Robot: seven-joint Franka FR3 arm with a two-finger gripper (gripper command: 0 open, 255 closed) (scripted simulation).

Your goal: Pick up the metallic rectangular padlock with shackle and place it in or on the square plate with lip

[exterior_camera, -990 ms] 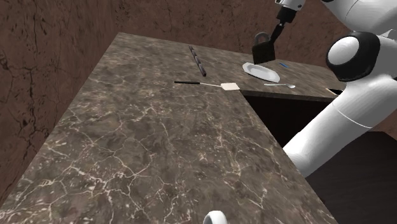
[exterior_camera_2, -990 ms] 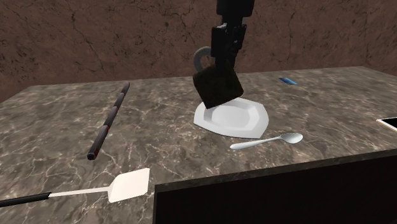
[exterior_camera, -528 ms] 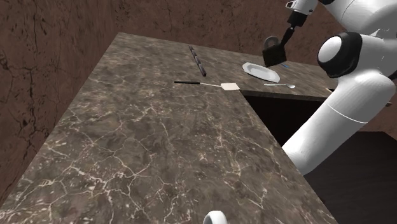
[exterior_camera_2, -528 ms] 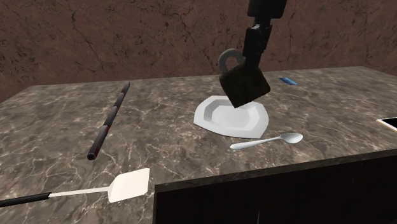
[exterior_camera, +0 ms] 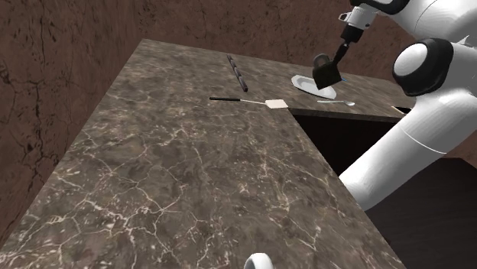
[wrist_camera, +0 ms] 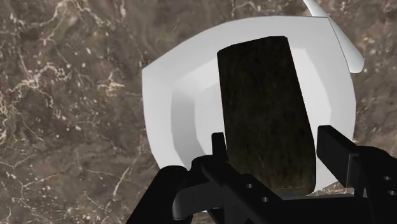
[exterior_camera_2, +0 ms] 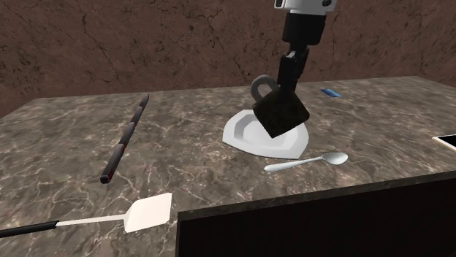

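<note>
Wrist view, read with the two exterior views. We see the gripper [wrist_camera: 277,156] with its black fingers [wrist_camera: 336,149] pinching the dark padlock [wrist_camera: 267,108] from either side, the block's body reaching out over the white square plate [wrist_camera: 162,95] on the marbled countertop [wrist_camera: 63,95]. In the second exterior view the padlock [exterior_camera_2: 280,113] hangs tilted, its grey shackle [exterior_camera_2: 260,87] turned toward that view's left and its lowest corner down over the plate's hollow [exterior_camera_2: 291,144]. Whether that corner touches the plate we cannot tell. A spoon [exterior_camera_2: 307,162] lies just beside the plate, on the side nearer that camera.

We judge the task to be in its placing step: the lock is lifted and carried, and it is now above its target. The next move, in our judgement, calls for a short descent until the lock rests inside the lip, then a spreading of the fingers. Because the lock is tilted, it may tip flat on release.
</note>
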